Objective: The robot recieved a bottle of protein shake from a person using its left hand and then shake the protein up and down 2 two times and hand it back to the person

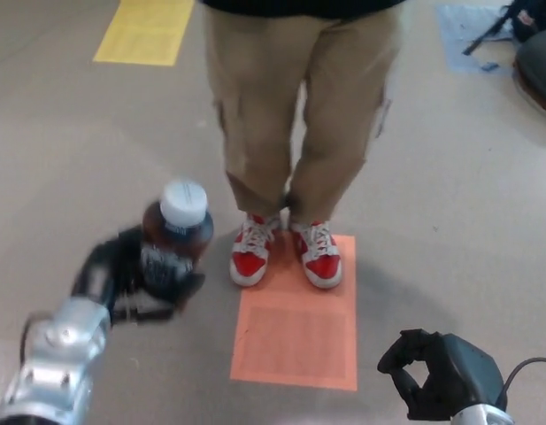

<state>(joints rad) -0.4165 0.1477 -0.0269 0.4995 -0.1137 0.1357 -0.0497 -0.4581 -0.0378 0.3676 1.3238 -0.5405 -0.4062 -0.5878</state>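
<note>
While a person (299,106) stands near, left hand (131,279) grips the upright bottle (175,239).

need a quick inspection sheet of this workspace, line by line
surface: grey floor with an orange rectangle and a yellow rectangle marked on it
job's things: brown bottle with a white cap, upright and slightly blurred, held in the left hand
clutter: nothing seen on the floor close to the robot
hands: left hand shut on the bottle; right hand low, fingers curled, holding nothing
cables: thin black cable by the right wrist
surroundings: person's legs in tan trousers, red and white shoes at the orange rectangle's top edge; dark objects top right, too cropped to name
</note>
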